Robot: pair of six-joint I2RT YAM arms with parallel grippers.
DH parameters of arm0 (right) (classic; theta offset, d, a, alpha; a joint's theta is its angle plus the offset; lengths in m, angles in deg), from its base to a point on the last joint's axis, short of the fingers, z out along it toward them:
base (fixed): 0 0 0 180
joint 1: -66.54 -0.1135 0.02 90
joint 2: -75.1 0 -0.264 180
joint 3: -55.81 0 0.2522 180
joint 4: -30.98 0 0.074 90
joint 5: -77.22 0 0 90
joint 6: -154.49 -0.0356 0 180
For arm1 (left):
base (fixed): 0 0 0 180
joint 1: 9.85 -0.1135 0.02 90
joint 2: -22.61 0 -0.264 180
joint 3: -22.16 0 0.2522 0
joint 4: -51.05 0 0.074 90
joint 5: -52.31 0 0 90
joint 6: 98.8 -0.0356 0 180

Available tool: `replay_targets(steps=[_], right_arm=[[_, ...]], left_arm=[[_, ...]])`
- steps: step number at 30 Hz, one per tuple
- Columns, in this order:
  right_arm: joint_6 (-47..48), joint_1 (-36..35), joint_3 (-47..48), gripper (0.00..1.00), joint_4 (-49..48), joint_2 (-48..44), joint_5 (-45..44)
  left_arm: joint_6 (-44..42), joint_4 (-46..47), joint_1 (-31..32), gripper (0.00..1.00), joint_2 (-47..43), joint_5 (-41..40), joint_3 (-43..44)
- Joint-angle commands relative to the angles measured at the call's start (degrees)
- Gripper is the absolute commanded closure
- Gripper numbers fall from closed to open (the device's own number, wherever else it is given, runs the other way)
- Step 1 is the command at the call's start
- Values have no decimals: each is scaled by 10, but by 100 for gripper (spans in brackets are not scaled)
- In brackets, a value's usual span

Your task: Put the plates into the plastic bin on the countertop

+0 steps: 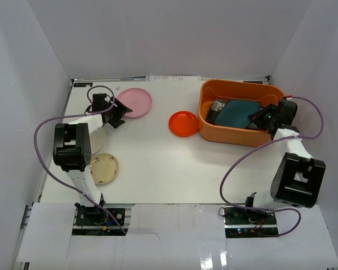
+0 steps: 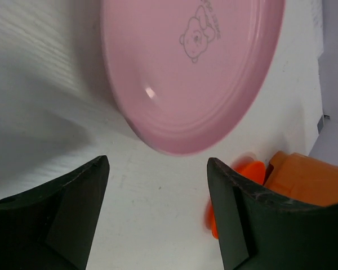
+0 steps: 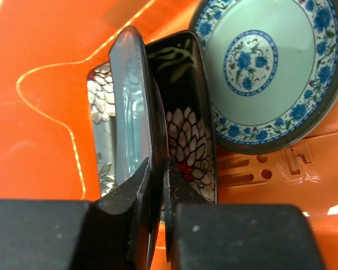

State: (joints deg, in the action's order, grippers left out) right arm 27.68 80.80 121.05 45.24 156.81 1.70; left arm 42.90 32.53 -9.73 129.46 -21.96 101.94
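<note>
Right wrist view showed the right gripper [image 3: 156, 171] clamping the tilted teal plate [image 3: 128, 101] inside the plastic bin [image 3: 45, 67], where dropping could chip it.

Setting, for your record: you stand at a robot laboratory test cell, a white countertop [image 1: 174, 169] boxed by plain pale walls [image 1: 169, 34] at its far edge and both sides, a left arm base [image 1: 93, 216] and a right arm base [image 1: 250, 216] bolted along its near edge, purple cables [image 1: 35, 138] looping over its surface.
</note>
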Motion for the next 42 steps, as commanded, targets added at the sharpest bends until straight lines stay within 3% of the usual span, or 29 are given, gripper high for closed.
replay_targets(steps=[1,3,4,7,9,10,14,16,22,25,27,30,32,36,42], right_arm=[[-1,-1,17,83,-88,-15,14],[10,-1,9,60,-87,-14,5],[12,-1,3,43,-82,-19,1],[24,-1,-8,13,-80,-44,-16],[34,-2,-13,7,-68,-63,-21],[38,-3,-21,3,-62,-87,-21],[45,-7,-48,6,-54,-157,-13],[47,-14,-60,9,-53,-195,-5],[49,-59,-96,10,-41,-269,48],[57,-135,-99,10,-37,-284,71],[67,-223,-85,10,-32,-280,73],[75,-320,-59,10,-30,-256,52],[92,-378,-22,10,-14,-235,32],[103,-437,30,10,13,-167,5],[100,-492,67,10,-18,-96,34]], left_arm=[[-17,-6,1,21,26,-12,49],[-24,-24,-19,23,57,-23,69],[-25,-30,-19,26,68,-34,85],[-24,-30,-21,37,96,-43,94],[-20,-24,-21,44,108,-49,97],[-20,-22,-22,56,113,-51,98],[-16,-12,-22,92,121,-47,90],[-17,-4,-21,100,117,-44,82],[-18,20,-24,100,49,-22,26],[-6,42,-24,100,-29,9,-11],[3,73,-23,100,-73,46,-46],[-4,86,-10,100,-166,67,-84],[-24,77,32,100,-233,83,-124],[-35,62,72,100,-337,106,-200],[-63,-2,133,100,-453,73,-265]])
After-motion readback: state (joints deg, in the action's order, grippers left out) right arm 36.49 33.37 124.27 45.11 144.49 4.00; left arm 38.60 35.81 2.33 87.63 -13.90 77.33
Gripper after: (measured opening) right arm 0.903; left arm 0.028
